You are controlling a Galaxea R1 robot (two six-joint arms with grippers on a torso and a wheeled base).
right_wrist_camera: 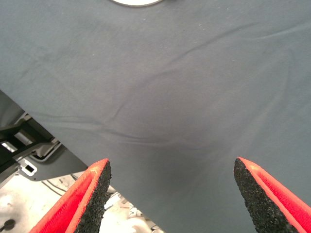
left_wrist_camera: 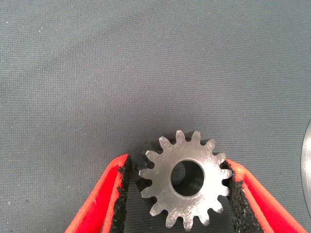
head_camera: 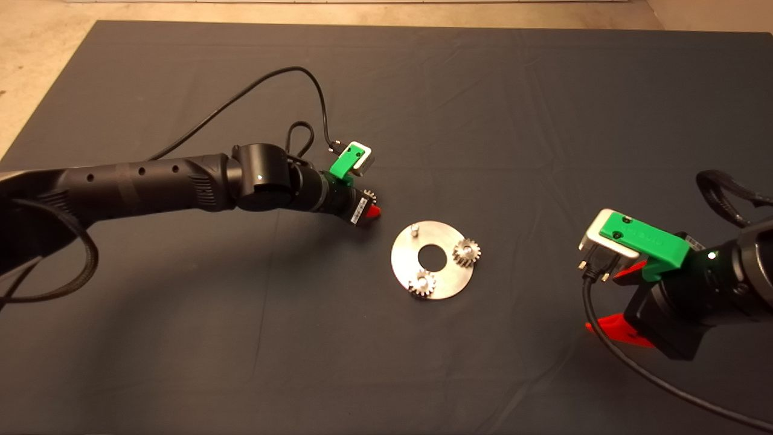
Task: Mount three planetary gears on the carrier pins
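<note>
The carrier disc [head_camera: 403, 261] lies flat near the mat's centre. Two planetary gears [head_camera: 466, 252] [head_camera: 422, 283] sit on its pins, and one carrier pin [head_camera: 415, 229] stands bare at the disc's far left side. My left gripper [head_camera: 369, 208] hovers just left of the disc, closing on the third gear [left_wrist_camera: 183, 187], which is between the black pads [left_wrist_camera: 122, 191]. That gear [head_camera: 369, 195] shows at the fingertips from above. My right gripper [head_camera: 607, 300] waits open at the lower right, and the right wrist view shows nothing between its fingers [right_wrist_camera: 97, 184].
The dark mat [head_camera: 543, 121] covers the table, with pale floor beyond its far edge. A black cable [head_camera: 272, 81] loops behind the left arm. The disc's rim [left_wrist_camera: 307, 174] shows beside the third gear. The mat's near edge and a frame below it [right_wrist_camera: 29, 145] appear by the right gripper.
</note>
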